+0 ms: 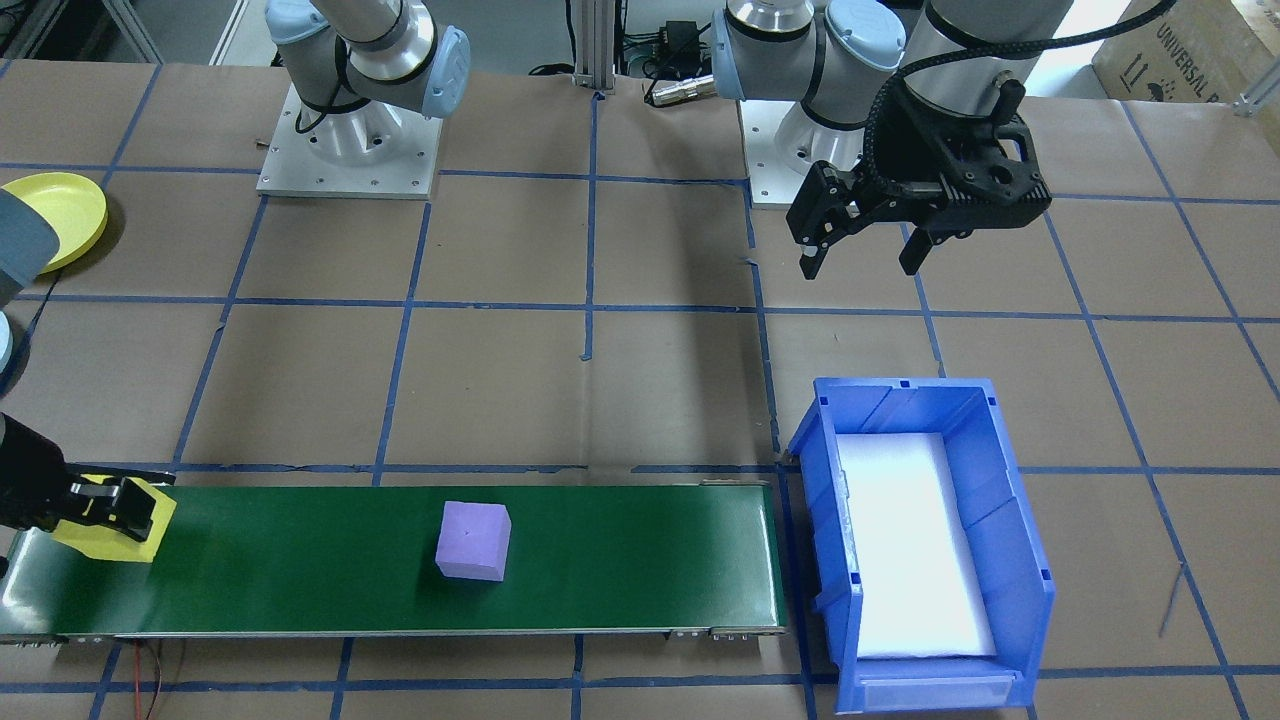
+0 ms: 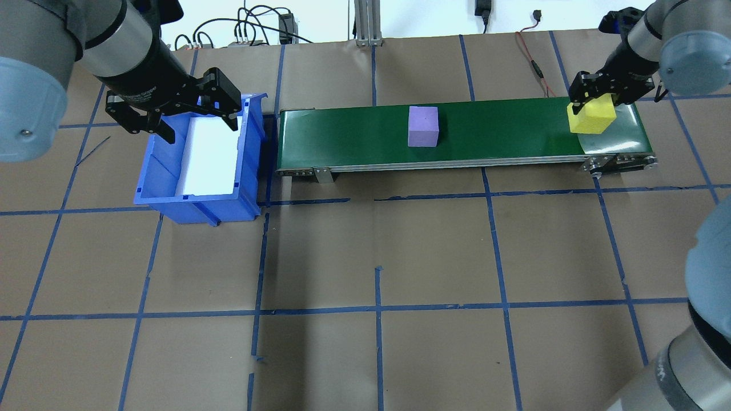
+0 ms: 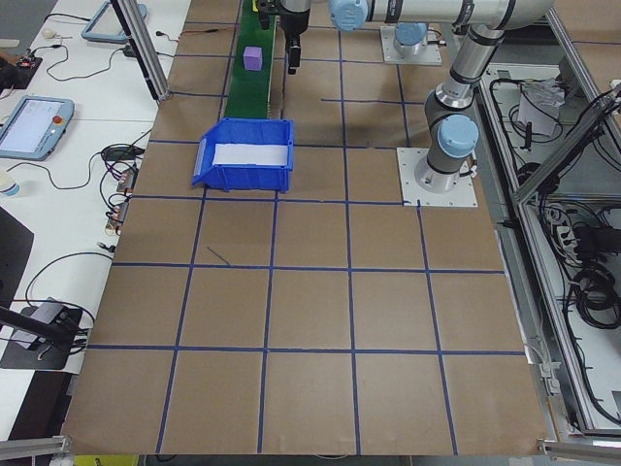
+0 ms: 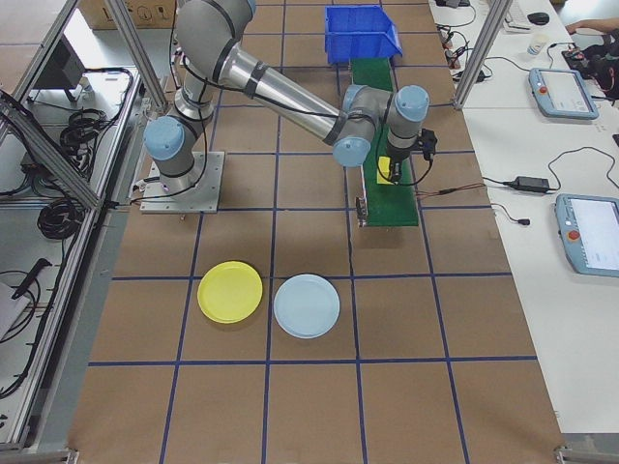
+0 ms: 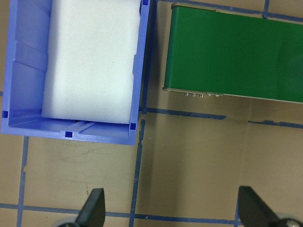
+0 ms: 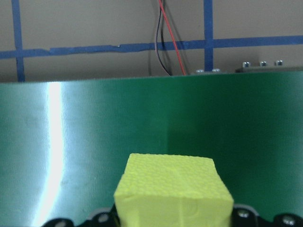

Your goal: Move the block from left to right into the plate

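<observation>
The yellow plate (image 1: 58,215) is being cut off by the front view's left edge and partly covered by the arm; the right claw (image 6: 173,222) is showing its body and fingers.

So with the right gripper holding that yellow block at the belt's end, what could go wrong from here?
The right gripper is shut on the yellow block, which looks tilted, so it might slip in transit. The yellow plate sits right beside a pale blue plate, so a loose drop could land in the wrong one.
</observation>
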### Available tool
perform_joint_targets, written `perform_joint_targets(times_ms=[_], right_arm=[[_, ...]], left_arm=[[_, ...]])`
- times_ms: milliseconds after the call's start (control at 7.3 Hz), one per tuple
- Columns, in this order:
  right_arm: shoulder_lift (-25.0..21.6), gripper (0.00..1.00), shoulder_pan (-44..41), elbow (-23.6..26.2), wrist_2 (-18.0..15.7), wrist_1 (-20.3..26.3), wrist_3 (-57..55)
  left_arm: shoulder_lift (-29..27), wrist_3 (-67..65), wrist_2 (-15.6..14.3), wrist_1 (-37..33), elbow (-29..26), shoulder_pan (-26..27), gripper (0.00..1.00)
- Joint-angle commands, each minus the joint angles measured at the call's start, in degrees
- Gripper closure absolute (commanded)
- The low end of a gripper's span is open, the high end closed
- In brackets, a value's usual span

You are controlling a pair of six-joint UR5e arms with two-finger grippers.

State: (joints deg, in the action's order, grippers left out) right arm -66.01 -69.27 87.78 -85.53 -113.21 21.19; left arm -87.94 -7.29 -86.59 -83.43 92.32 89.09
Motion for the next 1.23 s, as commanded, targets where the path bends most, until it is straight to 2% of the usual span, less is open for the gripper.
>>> perform_joint_targets(times_ms=[0,137,274,548,685,822,1096], right_arm=[[-8.21,0.75,9.89,7.89,-3.59,3.41,11.10],[-13.13,0.75,14.73,14.11,-4.11,3.44,18.12],[-17.36,0.75,20.61,18.79,-4.64,3.00,22.62],[-18.10,0.75,36.41,21.90,-5.61,2.82,36.05],[-18.02,0.75,43.28,24.00,-7.61,2.39,38.64],[-18.02,0.75,47.87,26.46,-8.15,-0.58,38.84],[-17.84,0.74,51.85,28.84,-10.43,-0.87,38.84]], left_arm=[[0.39,-0.01,-0.86,-1.02,-0.56,-0.94,0.00],[0.48,-0.01,-2.78,-1.12,-0.47,-0.94,0.00],[0.49,-0.01,-3.50,-1.12,-0.30,-0.85,0.00],[0.57,-0.01,-3.59,-1.21,-0.38,-0.85,0.00],[0.66,0.08,-3.59,-1.21,-0.38,-0.85,0.00],[0.66,0.08,-3.68,-1.12,-0.56,-0.94,0.00],[0.66,0.08,-3.68,-1.12,-0.56,-0.94,0.00]])
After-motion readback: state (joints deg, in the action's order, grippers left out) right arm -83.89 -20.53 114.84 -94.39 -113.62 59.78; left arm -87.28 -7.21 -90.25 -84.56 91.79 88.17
